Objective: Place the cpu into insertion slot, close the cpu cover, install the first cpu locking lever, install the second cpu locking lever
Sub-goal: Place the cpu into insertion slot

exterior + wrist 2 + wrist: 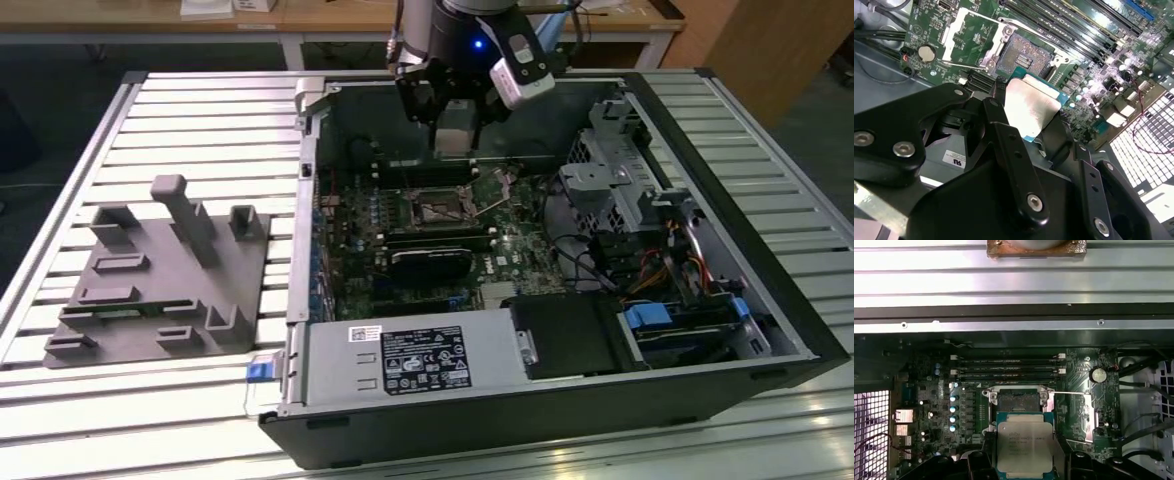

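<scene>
So our claw (1028, 111) is holding the cpu (1025, 447), gripping it by two opposite edges with the silver face showing. We've got it up over the motherboard (400, 225), close to the insertion slot (1018, 401) but not in it. The slot's bare, cpu cover (1097, 416) flipped open beside it. All that's inside the open computer case (701, 190) on the slatted desk (200, 110). A grey holder block (160, 280) sits to the exterior view's left.

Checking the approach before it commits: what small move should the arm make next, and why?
Probably a short shift to centre the cpu over the insertion slot: the jaws hold it above the board, offset from the slot in both wrist views, and the cpu cover is swung open.
</scene>
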Controlling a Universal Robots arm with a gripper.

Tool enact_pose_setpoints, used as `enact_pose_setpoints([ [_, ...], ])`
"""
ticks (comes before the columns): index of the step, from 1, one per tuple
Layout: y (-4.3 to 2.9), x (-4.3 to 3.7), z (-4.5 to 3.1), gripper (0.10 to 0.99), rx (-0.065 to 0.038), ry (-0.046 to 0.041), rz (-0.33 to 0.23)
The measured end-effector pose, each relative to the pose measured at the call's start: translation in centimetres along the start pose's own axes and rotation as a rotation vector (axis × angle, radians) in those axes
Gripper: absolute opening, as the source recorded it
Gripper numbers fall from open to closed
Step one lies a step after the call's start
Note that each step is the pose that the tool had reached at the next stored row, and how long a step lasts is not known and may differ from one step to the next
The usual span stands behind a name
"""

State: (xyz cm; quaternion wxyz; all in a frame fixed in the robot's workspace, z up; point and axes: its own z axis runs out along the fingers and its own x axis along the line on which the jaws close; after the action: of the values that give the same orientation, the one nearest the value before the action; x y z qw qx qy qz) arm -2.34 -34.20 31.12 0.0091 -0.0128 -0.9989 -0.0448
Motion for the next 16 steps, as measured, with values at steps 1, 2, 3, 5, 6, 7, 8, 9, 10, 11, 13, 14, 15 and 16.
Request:
enact_pose_setpoints([
  [1, -0.01, 0.00, 0.12, 0.537, 0.000, 0.0000, 0.000],
  [2, -0.02, 0.00, 0.21, 0.537, 0.000, 0.0000, 0.000],
  [3, -0.03, -0.01, 0.29, 0.537, 0.000, 0.0000, 0.000],
  [5, -0.04, -0.01, 0.47, 0.537, 0.000, 0.0000, 0.000],
  [6, -0.05, -0.01, 0.56, 0.537, 0.000, 0.0000, 0.000],
  [7, -0.06, -0.01, 0.68, 0.537, 0.000, 0.0000, 0.000],
  [8, -0.08, -0.01, 0.81, 0.537, 0.000, 0.0000, 0.000],
  [9, -0.09, -0.02, 0.99, 0.537, 0.000, 0.0001, 0.000],
  [10, -0.11, -0.02, 1.17, 0.537, 0.000, 0.0000, 0.000],
  [11, -0.12, -0.03, 1.36, 0.537, 0.000, 0.0000, 0.000],
  [13, -0.15, -0.03, 1.72, 0.537, 0.000, 0.0000, 0.000],
  [14, -0.17, -0.04, 1.89, 0.537, 0.000, 0.0000, 0.000],
  [15, -0.19, -0.04, 2.07, 0.537, 0.000, 0.0001, -0.001],
  [16, -0.20, -0.04, 2.26, 0.537, 0.000, 0.0002, -0.002],
])
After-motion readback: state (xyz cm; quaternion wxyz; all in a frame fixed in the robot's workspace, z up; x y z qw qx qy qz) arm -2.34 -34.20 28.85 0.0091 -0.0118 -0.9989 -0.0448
